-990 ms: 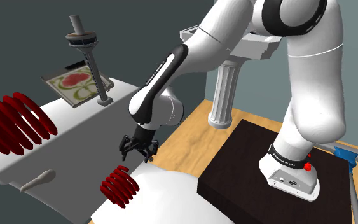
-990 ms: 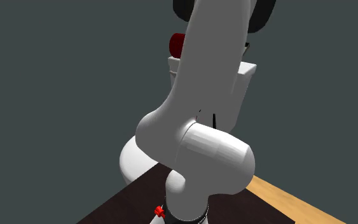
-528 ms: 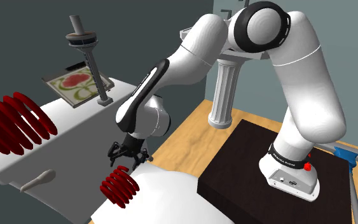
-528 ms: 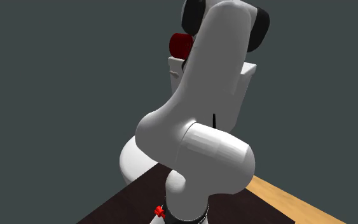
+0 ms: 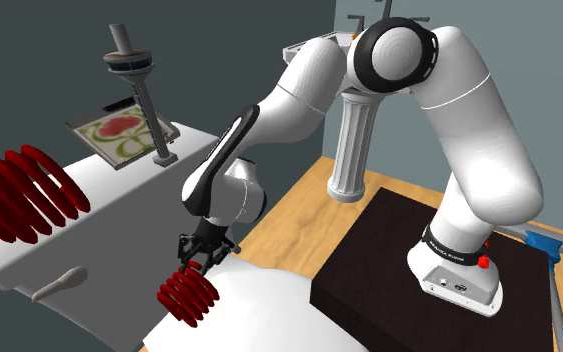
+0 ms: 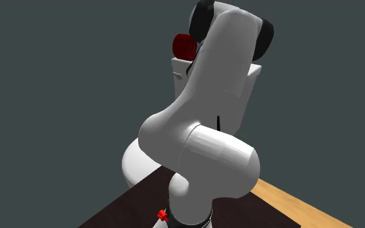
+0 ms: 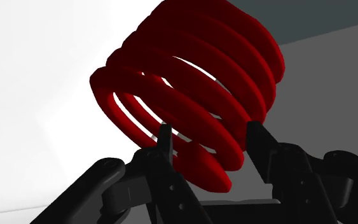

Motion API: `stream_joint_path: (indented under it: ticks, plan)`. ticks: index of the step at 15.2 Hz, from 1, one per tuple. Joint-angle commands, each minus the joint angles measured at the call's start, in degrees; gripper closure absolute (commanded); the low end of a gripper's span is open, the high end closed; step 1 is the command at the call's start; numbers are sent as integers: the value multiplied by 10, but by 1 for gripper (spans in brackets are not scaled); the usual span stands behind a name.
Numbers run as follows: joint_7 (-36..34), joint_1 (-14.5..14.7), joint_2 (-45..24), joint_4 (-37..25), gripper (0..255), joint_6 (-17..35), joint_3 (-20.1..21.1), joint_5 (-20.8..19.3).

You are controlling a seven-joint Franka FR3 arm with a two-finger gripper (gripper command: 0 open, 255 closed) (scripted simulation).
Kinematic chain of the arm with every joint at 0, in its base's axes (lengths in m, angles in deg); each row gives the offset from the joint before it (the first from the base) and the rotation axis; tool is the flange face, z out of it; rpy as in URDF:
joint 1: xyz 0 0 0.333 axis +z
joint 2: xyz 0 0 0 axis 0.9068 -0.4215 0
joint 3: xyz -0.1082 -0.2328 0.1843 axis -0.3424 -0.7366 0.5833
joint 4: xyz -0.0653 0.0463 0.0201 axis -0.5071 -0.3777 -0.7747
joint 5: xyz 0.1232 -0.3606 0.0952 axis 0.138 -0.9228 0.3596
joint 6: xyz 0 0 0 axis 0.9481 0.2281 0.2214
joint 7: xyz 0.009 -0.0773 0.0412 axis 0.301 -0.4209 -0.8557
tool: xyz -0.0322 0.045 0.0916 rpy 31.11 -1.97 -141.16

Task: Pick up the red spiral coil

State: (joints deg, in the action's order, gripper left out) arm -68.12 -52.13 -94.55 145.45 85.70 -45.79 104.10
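Red spiral coil (image 5: pixel 187 293) lies on the white rounded surface (image 5: pixel 264 305), my claw (image 7: pixel 210 137) spread open astride its upper end (no contact yet, I think), so I judge approach done: next, clench and lift.

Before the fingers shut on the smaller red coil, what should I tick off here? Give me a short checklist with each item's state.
1. Gripper is at the small red coil, not the larger red coil on the white tank: ok.
2. Fingers stand apart in the wrist view: ok.
3. The small coil's nearest loops lie between the fingertips: ok.
4. Fingers reach deep enough to catch more than the end loop: cannot tell.
5. Fingers touch the coil: cannot tell.
6. Small coil rests on the white rounded lid, not yet lifted: ok.
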Motion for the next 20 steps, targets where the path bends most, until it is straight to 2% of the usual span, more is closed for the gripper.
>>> stream_joint_path:
  ticks: [1,8,20]
  plan:
    - [0,0,-1,0,255,0,0,0]
    - [2,-1,-2,0,255,1,1,1]
    - [-84,21,94,37,255,-52,-31,-41]
